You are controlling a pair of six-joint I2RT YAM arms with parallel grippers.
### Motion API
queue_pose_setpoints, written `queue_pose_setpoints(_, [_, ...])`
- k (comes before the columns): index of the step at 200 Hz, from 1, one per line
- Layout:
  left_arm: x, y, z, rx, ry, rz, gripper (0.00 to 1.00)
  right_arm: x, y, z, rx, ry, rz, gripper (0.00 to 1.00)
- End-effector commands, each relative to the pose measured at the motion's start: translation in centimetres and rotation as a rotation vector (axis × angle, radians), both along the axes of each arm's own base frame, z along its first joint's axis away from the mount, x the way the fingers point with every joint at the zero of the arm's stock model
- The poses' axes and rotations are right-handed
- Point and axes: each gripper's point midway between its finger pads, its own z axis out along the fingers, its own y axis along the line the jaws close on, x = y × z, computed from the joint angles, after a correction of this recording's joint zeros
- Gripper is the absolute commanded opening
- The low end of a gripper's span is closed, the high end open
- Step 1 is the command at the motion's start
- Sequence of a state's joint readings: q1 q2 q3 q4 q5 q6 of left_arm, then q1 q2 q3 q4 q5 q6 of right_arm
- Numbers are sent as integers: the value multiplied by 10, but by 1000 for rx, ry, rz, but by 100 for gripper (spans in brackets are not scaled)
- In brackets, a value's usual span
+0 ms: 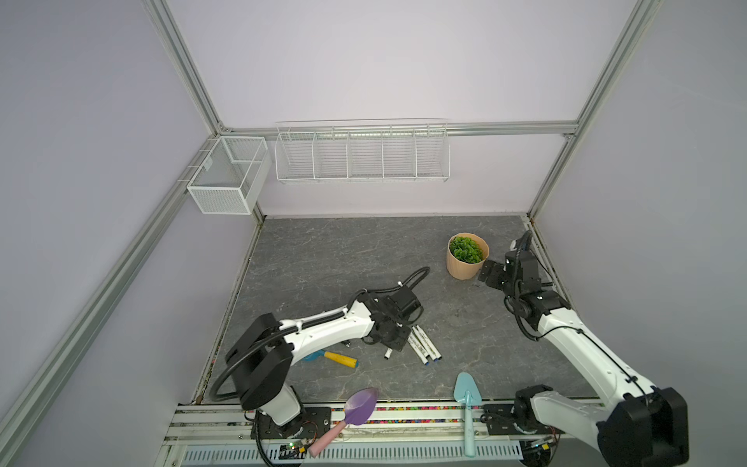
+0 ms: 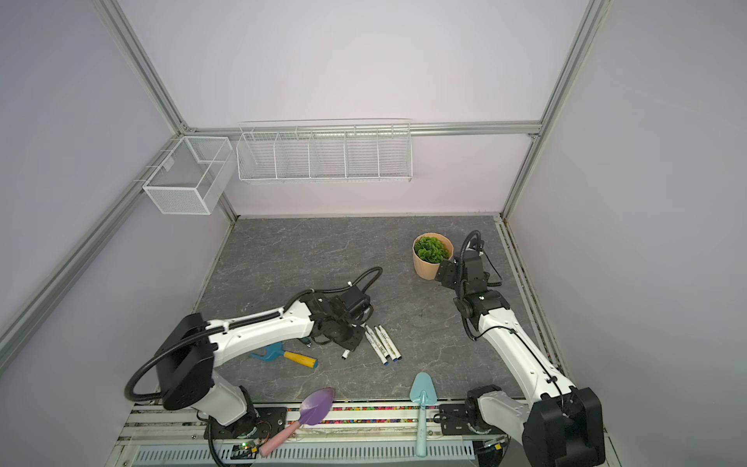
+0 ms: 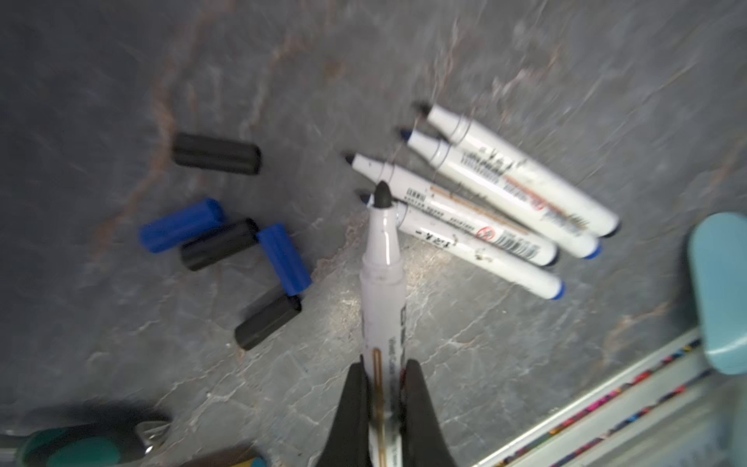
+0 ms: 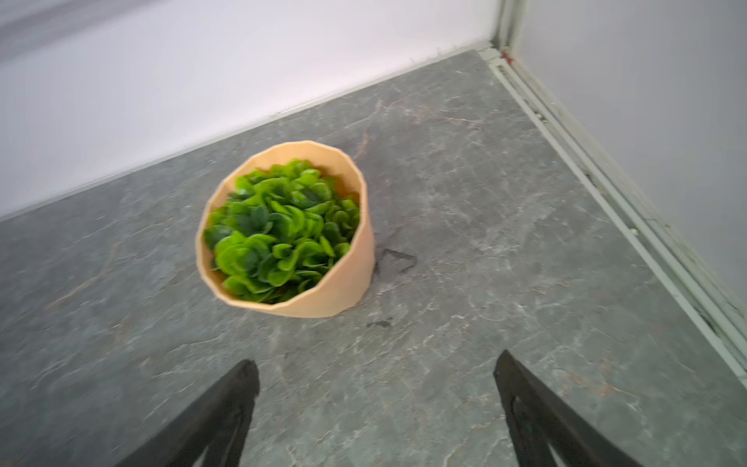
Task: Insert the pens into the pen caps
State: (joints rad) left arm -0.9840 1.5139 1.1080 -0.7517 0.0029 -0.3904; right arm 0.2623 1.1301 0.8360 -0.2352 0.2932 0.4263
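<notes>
My left gripper (image 3: pixel 384 368) is shut on a white pen (image 3: pixel 382 283), whose bare black tip points away from the wrist, above the table. Several more uncapped pens (image 3: pixel 505 194) lie side by side on the grey table, next to the held pen's tip. Several loose pen caps lie to one side, among them a black one (image 3: pixel 216 153), a blue one (image 3: pixel 182 224) and another blue one (image 3: pixel 285 258). Both top views show the left gripper (image 1: pixel 394 337) (image 2: pixel 349 337) beside the pens (image 1: pixel 424 345) (image 2: pixel 382 343); the caps are hidden there. My right gripper (image 4: pixel 376 364) (image 1: pixel 487 273) is open and empty.
A potted green plant (image 1: pixel 467 255) (image 4: pixel 283 230) stands just ahead of the right gripper near the back right. A yellow-handled tool (image 1: pixel 339 359) lies under the left arm. A purple scoop (image 1: pixel 359 406) and a teal trowel (image 1: pixel 467 394) lie at the front edge. Wire baskets (image 1: pixel 361 155) hang on the back wall.
</notes>
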Motion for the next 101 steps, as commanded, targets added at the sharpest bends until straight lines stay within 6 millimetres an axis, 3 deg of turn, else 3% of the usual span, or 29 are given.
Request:
queue_pose_setpoints(1, [41,0,68,-260,-162,151,0,-5,65,33,134,-73,298,95])
queue_pose_setpoints(12, [54,3,95,-390,-242,194,0,-16,100,41,190,-85,456,95])
queue_pose_setpoints(18, [59,6,108,-454,-289,214,0,-20,119,60,219,-119,534,95])
queue_pose_setpoints(40, [70,23,135,-598,-361,314,0,-50,178,87,306,-137,808,95])
queue_pose_setpoints(73, [68,35,142,-640,-392,341,0,-83,232,117,407,-147,1063,93])
queue_pose_setpoints(101, [67,35,143,-651,-405,330,0,-103,268,118,422,-87,1217,90])
